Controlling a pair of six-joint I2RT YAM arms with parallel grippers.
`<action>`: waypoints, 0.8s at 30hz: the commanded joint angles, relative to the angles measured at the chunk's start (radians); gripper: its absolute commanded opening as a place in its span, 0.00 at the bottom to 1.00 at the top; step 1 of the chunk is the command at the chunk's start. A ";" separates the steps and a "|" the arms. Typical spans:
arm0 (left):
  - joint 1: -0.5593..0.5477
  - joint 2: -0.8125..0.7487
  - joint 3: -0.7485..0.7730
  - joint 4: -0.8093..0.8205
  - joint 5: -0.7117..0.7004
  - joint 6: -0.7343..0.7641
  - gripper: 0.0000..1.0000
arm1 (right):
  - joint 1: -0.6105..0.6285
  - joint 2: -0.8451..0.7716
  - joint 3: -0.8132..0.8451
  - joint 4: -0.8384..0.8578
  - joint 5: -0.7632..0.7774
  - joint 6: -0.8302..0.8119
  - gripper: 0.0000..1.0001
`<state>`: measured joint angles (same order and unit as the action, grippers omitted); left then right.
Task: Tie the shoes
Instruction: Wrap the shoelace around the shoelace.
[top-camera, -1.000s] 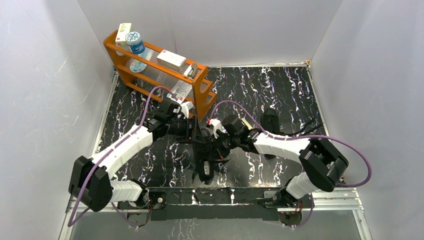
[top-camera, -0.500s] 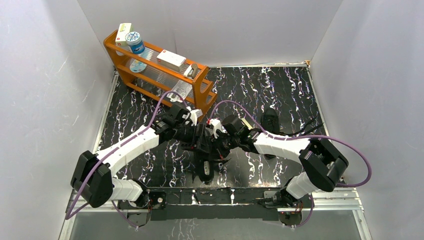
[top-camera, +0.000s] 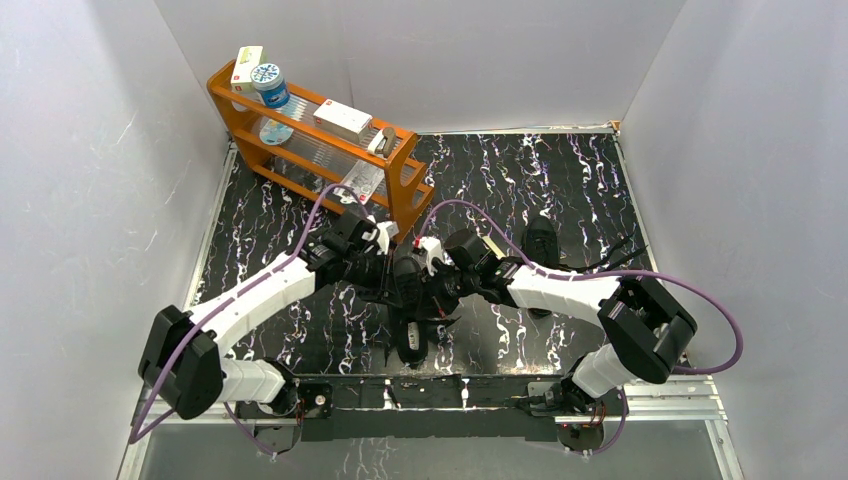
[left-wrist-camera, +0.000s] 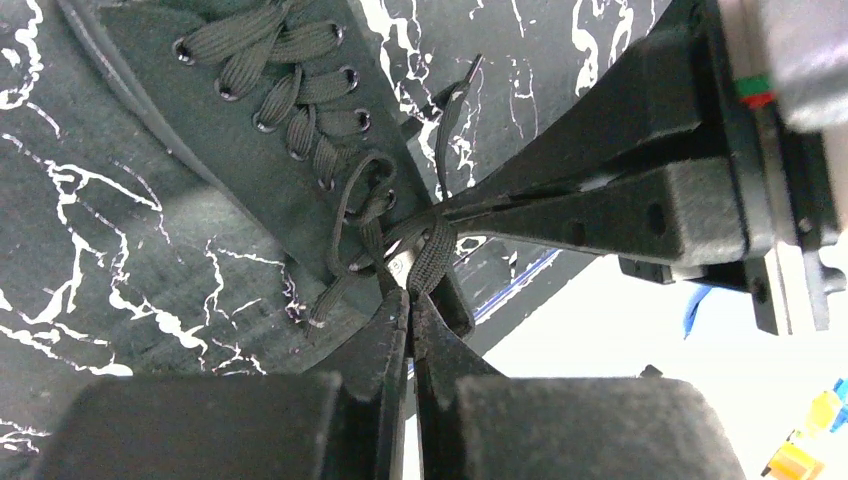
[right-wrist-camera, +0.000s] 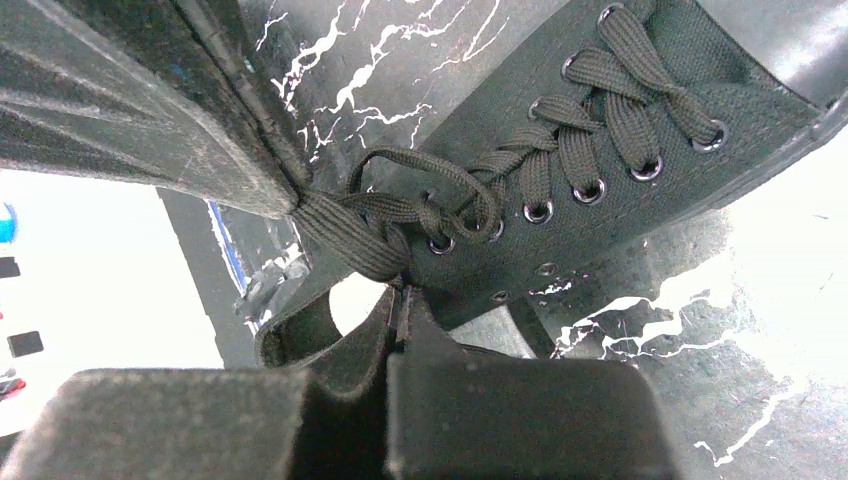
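Note:
One black shoe lies near the table's front middle with its toe away from the arm bases, and both grippers meet over its laced top. In the left wrist view my left gripper is shut on a strand of black lace beside the eyelets of that shoe. The right gripper's fingers reach in from the right to the same knot. In the right wrist view my right gripper is shut on a lace loop at the shoe. The other shoe lies behind the right arm.
An orange rack with a bottle and small boxes stands at the back left, close behind the left wrist. Purple cables arc over both arms. White walls enclose the black marbled table.
My left gripper has moved down to the shoe's laces and closed on a strand. The right arm and its shut gripper have stayed in place.

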<state>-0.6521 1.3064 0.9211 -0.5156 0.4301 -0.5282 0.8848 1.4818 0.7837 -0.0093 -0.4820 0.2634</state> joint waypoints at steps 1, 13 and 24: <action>-0.004 -0.107 -0.039 -0.053 -0.035 -0.013 0.00 | 0.000 0.003 0.028 0.067 -0.013 0.030 0.00; -0.002 -0.131 -0.179 -0.130 -0.073 -0.168 0.00 | -0.023 0.015 0.046 0.028 0.030 0.077 0.00; -0.002 -0.139 -0.306 -0.027 -0.027 -0.280 0.00 | -0.024 0.007 0.039 0.022 0.041 0.077 0.00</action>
<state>-0.6518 1.2037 0.6689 -0.5304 0.3664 -0.7662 0.8642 1.4937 0.7856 -0.0013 -0.4496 0.3374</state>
